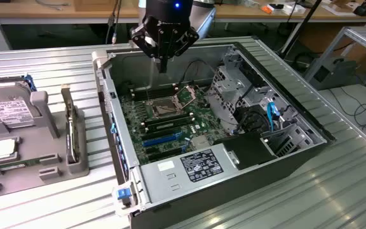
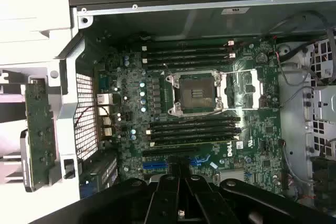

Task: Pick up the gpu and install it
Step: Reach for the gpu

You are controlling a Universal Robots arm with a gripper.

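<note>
The gpu (image 1: 72, 128) is a thin dark circuit card standing on its edge in a slot of the grey holder (image 1: 40, 164), on the exterior view's left of the open computer case (image 1: 116, 143). In the wrist view the gpu (image 2: 39, 132) shows beside the case's perforated wall. My gripper (image 1: 162, 64) hangs shut and empty above the far end of the case, over the motherboard (image 1: 164, 119) near the processor socket (image 1: 165, 109). The wrist view has the shut gripper (image 2: 181, 182) above the blue expansion slots (image 2: 155, 165).
The grey holder also carries a silver hard drive (image 1: 8, 112) with a white label and a small square processor chip (image 1: 2, 149). Inside the case are a drive cage (image 1: 230, 88), cables (image 1: 269, 114) and a power supply (image 1: 199, 164). The table is ribbed metal (image 1: 55, 67).
</note>
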